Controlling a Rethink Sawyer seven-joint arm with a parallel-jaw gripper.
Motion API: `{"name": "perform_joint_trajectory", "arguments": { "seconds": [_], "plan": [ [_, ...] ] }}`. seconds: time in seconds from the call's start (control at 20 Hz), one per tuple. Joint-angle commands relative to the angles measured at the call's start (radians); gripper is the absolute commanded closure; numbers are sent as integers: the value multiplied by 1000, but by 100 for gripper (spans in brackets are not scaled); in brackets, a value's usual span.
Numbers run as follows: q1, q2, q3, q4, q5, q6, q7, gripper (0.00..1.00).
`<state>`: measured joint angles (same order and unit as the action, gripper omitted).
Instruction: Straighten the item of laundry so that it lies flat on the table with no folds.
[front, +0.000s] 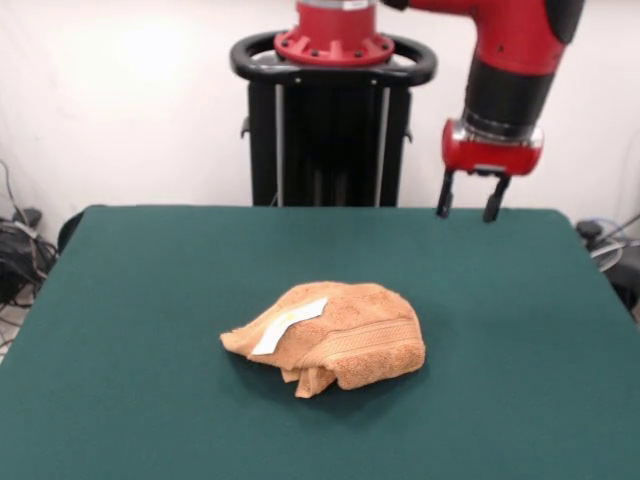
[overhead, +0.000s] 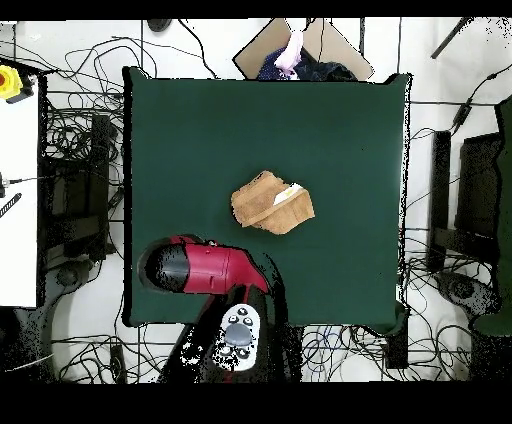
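From my feed the towel (front: 328, 333) sits bunched mid green bench (front: 120, 400), cables around the floor (overhead: 60, 75), tool (front: 471, 206) spread empty at 2 o'clock.

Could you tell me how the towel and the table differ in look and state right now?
The towel is orange-tan, while the table is dark green. The towel is small and crumpled into a folded heap with its white tag showing on top; the table is far wider and lies flat and smooth. The towel sits near the table's middle, with the end effector raised well away from it.
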<state>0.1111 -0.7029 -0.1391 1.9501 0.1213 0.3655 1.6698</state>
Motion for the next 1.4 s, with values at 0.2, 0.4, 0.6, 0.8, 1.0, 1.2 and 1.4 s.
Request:
{"name": "perform_joint_trajectory", "arguments": {
  "seconds": [0.2, 0.4, 0.6, 0.8, 1.0, 1.2, 1.4],
  "plan": [
    [-30, 138, 1, -66, 99, -115, 289, 0],
    [-68, 151, 22, -48, 111, -160, 283, 0],
    [-114, 158, 53, -45, 120, -162, 263, 0],
    [-146, 163, 76, -23, 124, -195, 267, 0],
    [-157, 135, 84, -12, 147, -147, 281, 0],
    [-169, 131, 84, -43, 181, -67, 284, 0],
    [-192, 135, 109, -50, 212, -73, 280, 0]
  ]
}}
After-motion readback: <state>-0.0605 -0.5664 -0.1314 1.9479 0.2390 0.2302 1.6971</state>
